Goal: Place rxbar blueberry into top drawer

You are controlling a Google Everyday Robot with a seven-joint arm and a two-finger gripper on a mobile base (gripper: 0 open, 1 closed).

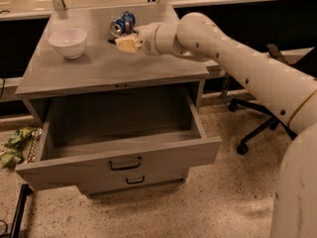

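Note:
The top drawer of the grey cabinet is pulled wide open, and no object shows inside it. My gripper hovers over the cabinet top, just in front of the blue soda can. It is shut on the rxbar blueberry. Only a dark tip of the bar sticks out to the left of the pale fingers; the rest is hidden. The gripper is behind and above the open drawer, not over it.
A white bowl stands on the left of the cabinet top. The lower drawer is shut. An office chair base is on the floor to the right. Green wrappers lie on the floor at the left.

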